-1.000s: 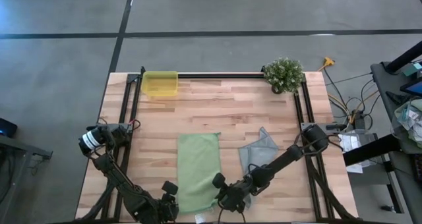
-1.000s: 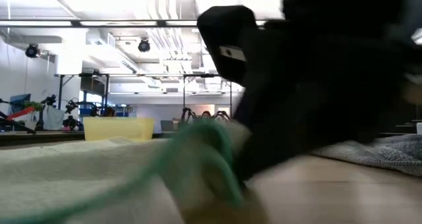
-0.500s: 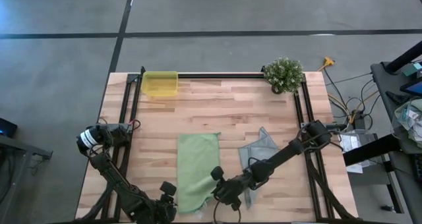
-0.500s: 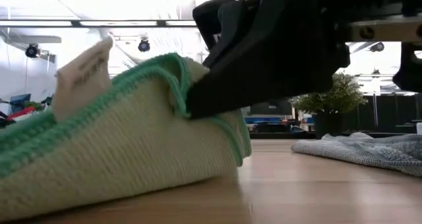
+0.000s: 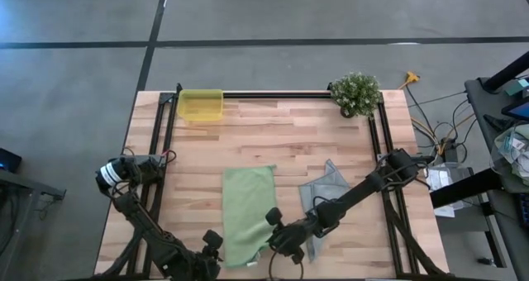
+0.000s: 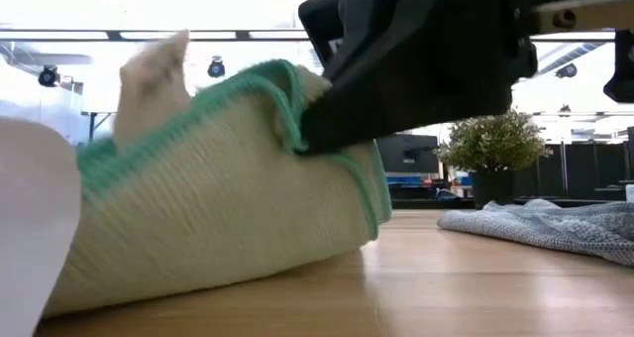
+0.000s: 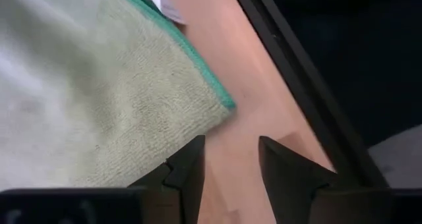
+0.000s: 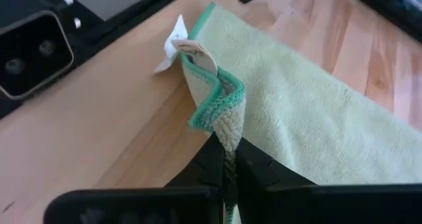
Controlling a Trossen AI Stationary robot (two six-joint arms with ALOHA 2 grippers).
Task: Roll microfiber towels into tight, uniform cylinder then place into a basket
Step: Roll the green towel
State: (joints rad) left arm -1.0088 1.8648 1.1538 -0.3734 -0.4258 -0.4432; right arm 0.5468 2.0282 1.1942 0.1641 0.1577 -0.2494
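The light green towel (image 5: 248, 213) lies as a long strip on the table's near middle, flat except for its near right corner. My right gripper (image 5: 277, 234) is shut on that corner, which stands up folded with the white tag (image 8: 192, 53) at its tip. My left gripper (image 5: 213, 248) is open just off the towel's near left corner (image 7: 221, 99), its fingers over bare wood (image 7: 231, 161). The grey-blue towel (image 5: 322, 197) lies crumpled to the right of the green one. The yellow basket (image 5: 201, 105) stands at the far left. My right gripper pinches the green towel's near right corner between its two fingers, on a doubled-over fold of the hemmed edge (image 8: 227, 128). The fingers come in low from the table's right, slanting down. The corner (image 6: 287, 109) is raised off the table and curls over, while the rest of the towel lies flat.
A potted plant (image 5: 356, 92) stands at the far right corner. Black rails (image 5: 376, 140) run along the table's left, right and far sides. Bare wood lies between the towels and the basket.
My right gripper has risen and gone slightly toward the far edge and left, still shut on the green towel's near right corner. That corner has lifted off the table and curled over, the tag now on top; the rest of the towel has stayed flat.
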